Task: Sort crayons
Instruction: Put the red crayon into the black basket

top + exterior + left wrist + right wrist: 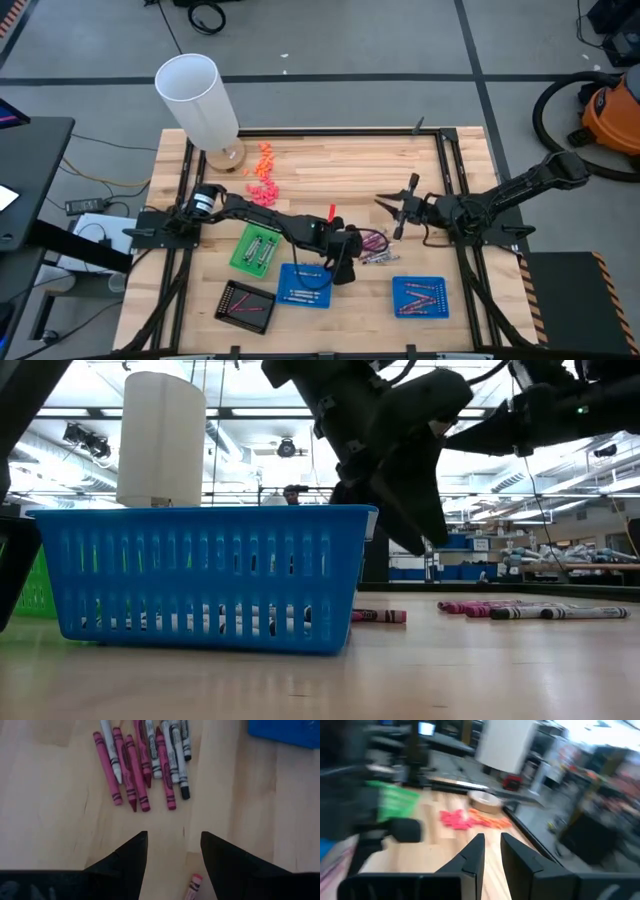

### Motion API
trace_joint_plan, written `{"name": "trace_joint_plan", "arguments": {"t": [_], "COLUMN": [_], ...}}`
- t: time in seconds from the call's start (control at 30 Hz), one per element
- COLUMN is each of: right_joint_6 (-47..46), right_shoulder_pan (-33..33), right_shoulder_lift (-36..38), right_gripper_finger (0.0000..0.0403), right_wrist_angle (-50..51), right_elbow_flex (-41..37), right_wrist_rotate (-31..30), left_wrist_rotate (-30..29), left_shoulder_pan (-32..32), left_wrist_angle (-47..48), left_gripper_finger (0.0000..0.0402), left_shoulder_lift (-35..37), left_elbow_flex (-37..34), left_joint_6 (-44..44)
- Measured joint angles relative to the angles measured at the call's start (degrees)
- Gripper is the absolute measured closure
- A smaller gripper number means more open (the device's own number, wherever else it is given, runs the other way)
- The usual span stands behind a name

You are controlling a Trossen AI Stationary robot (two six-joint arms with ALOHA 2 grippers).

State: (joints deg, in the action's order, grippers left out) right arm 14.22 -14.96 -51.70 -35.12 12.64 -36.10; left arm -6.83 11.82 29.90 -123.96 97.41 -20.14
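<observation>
The left tool (170, 855) hangs half open and empty over the pale wooden bench (50, 820), just short of slim paper-wrapped crayons (145, 760). The right tool (392, 205), nearly pinched, holds nothing.

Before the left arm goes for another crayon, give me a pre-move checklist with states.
1. Left gripper open and empty: ok.
2. Loose crayons lying on the table ahead of its fingers: ok.
3. Single crayon low between the fingers, touching or apart: apart.
4. Middle blue tray beside the left gripper, unobstructed: no.
5. Right gripper off the pile, nothing seen between its narrow fingers: ok.
</observation>
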Motion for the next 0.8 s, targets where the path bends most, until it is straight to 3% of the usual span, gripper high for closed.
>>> {"name": "trace_joint_plan", "arguments": {"t": [0.17, 0.4, 0.57, 0.67, 0.8], "right_joint_6": [5.11, 7.5, 6.9, 6.47, 6.27], "right_shoulder_pan": [-0.02, 0.51, 1.48, 1.62, 1.62], "right_shoulder_lift": [-0.45, -0.7, -0.7, -0.72, -0.79], "right_gripper_finger": [0.0331, 0.0331, 0.0331, 0.0331, 0.0331], "right_wrist_angle": [0.05, -0.02, 0.03, 0.08, 0.73], "right_elbow_flex": [0.0, 0.0, 0.0, 0.02, 0.04], "right_wrist_rotate": [7.49, 7.78, 10.57, 10.76, 10.52], "left_wrist_rotate": [-0.33, -0.42, -3.67, -8.46, -8.67], "left_shoulder_pan": [0.7, 1.7, 1.31, 0.27, -1.59], "left_wrist_angle": [-0.06, 2.89, 8.95, 5.91, 0.94], "left_gripper_finger": [0.0208, 0.0208, 0.0207, 0.0207, 0.0207], "left_shoulder_lift": [0.0, -0.76, -1.46, -1.42, -1.42], "left_elbow_flex": [0.15, 0.15, 0.06, 0.14, 0.13], "left_joint_6": [-1.72, -2.76, 4.48, 6.65, 7.35]}}
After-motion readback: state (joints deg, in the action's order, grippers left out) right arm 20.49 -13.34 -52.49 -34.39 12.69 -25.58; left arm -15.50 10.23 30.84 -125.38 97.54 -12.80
